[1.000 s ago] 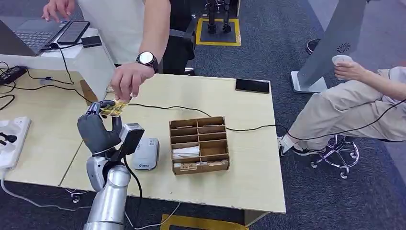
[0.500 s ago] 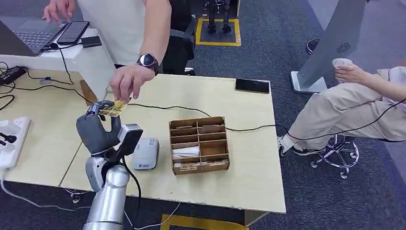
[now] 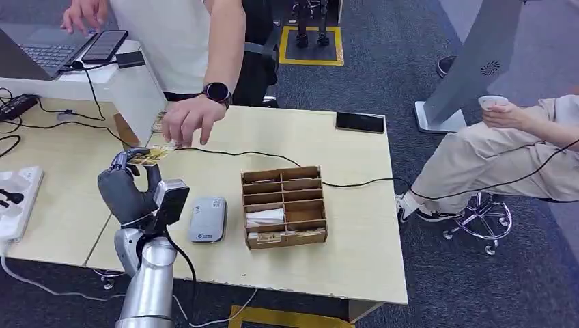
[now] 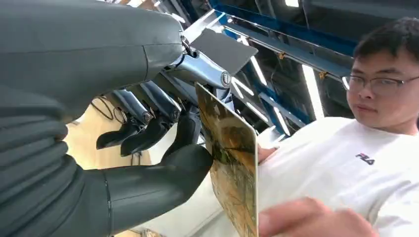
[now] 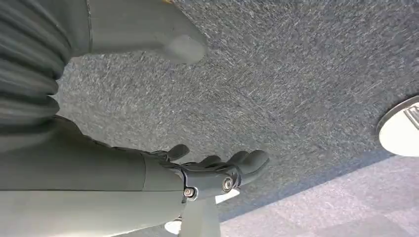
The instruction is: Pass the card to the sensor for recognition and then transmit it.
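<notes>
Near the table's (image 3: 355, 273) front-left corner, the robot's left hand (image 3: 130, 191) is raised, pinching a gold-patterned card (image 3: 150, 156) between thumb and fingers, while its right hand (image 5: 212, 170) hangs over grey carpet, fingers apart and holding nothing. Beside the left wrist a grey card sensor (image 3: 207, 219) lies flat, left of a wooden compartment box (image 3: 283, 206). A person's hand (image 3: 188, 119), wearing a watch, reaches from the far edge just above the card.

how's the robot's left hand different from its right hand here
The left hand is raised over the table and pinches a card between thumb and fingers; the right hand hangs over grey carpet and holds nothing. A person's hand is close to the left hand, not the right. Both are dark grey.
</notes>
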{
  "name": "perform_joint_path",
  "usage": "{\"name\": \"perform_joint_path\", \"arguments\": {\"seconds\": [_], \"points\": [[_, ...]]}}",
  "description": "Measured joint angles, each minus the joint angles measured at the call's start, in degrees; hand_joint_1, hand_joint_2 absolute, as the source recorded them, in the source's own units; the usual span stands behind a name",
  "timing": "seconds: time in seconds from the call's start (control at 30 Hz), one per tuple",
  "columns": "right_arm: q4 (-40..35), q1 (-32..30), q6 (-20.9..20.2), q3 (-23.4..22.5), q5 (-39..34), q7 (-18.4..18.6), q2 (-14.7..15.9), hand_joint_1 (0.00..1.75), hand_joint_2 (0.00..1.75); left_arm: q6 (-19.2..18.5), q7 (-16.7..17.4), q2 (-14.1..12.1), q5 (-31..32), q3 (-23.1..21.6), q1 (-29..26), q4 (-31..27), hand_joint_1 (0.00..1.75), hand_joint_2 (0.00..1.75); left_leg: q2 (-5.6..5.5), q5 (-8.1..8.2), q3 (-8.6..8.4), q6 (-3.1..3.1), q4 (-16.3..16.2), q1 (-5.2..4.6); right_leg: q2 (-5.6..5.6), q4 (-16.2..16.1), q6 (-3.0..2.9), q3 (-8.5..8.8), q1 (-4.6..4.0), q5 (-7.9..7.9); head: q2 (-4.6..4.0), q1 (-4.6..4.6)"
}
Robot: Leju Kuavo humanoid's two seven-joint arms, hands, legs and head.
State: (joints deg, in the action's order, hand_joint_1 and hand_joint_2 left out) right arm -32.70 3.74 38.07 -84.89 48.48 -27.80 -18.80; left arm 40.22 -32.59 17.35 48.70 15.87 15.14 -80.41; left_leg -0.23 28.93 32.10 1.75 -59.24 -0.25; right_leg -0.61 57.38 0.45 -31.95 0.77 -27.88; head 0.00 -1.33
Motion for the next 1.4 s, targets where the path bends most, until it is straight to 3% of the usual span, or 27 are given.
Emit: {"name": "perform_joint_path", "arguments": {"seconds": [0.4,0.6,0.87,1.17,1.4], "points": [[0.00,0.02,0.00,0.11,-0.63,0.37,0.00,0.00,1.75,0.00,-2.10,0.09,-3.37,3.65,-0.33,0.04,1.75,1.75,0.00,0.00,0.01,0.00,0.00,0.00,0.00,0.00,0.00,0.00,0.00,0.00,0.00,0.00],[0.02,0.28,0.00,0.11,-0.48,0.05,0.00,0.00,1.75,-0.02,-6.88,0.17,-6.92,5.96,-0.34,0.94,1.75,1.75,0.00,0.00,0.00,0.00,0.00,0.00,0.00,0.00,0.00,0.00,0.00,0.00,0.00,0.00],[0.02,0.27,0.00,-0.02,-1.38,-0.88,0.00,0.00,1.75,-0.02,-7.34,0.24,-7.98,7.85,-0.57,1.46,1.75,1.75,-0.01,0.00,0.02,0.00,0.00,0.00,0.00,0.00,0.00,0.00,0.00,0.00,0.00,0.02],[0.57,0.40,0.00,-1.79,-0.91,-1.86,0.02,0.00,1.75,0.00,-2.07,0.26,2.56,8.98,-1.26,1.49,1.75,1.75,-0.09,0.00,0.07,0.00,0.00,0.00,0.11,0.00,0.00,0.01,0.00,0.00,0.00,0.00],[0.66,0.42,0.00,-1.73,-2.82,-0.79,0.02,0.00,1.75,0.00,4.81,0.31,13.95,9.00,-3.87,1.51,1.75,1.75,-0.09,0.00,0.10,0.00,0.00,0.00,0.11,0.00,0.00,-0.02,-0.01,-0.01,0.00,0.00]]}}
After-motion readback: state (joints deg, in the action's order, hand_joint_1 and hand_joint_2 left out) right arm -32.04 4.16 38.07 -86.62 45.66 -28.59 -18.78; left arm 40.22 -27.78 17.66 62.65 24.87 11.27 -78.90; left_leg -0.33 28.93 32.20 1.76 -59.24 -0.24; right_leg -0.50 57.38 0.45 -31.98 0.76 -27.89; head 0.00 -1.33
